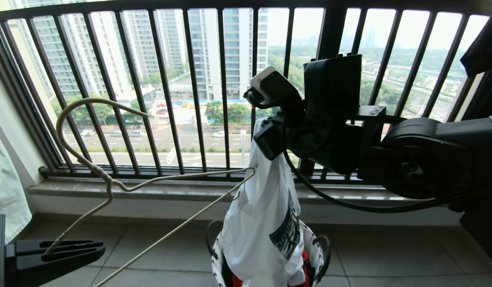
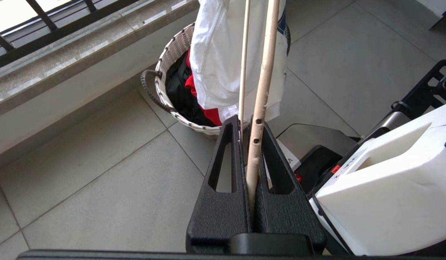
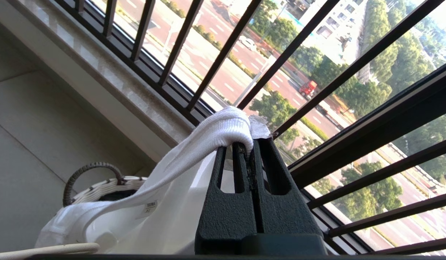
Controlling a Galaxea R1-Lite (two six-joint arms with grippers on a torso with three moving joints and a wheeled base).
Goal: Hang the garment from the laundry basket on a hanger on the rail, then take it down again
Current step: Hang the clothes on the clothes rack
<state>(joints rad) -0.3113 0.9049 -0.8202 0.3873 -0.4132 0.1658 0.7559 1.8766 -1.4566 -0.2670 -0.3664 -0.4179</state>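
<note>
Right gripper [image 3: 252, 144]: jaws fully closed, pinching the garment [image 1: 265, 215] by its ribbed collar. Shirt hangs straight down, hem above the laundry basket [image 2: 172, 54], over the red cloth [image 2: 208, 115].

Left gripper [image 2: 250, 126]: jaws clamped on one shoulder end of the hanger [image 1: 110, 187], hook pointing up and away toward the window railing [image 1: 166, 79].

Step in hand, as I read it: thread hanger into the collar. Free hanger tip sits just beside the shirt. Needs the collar held open and the tip angled into the neck, not past it.

Pose: right arm reaches across from the right, raised high. Left arm low at the left. Rail not in view.
</note>
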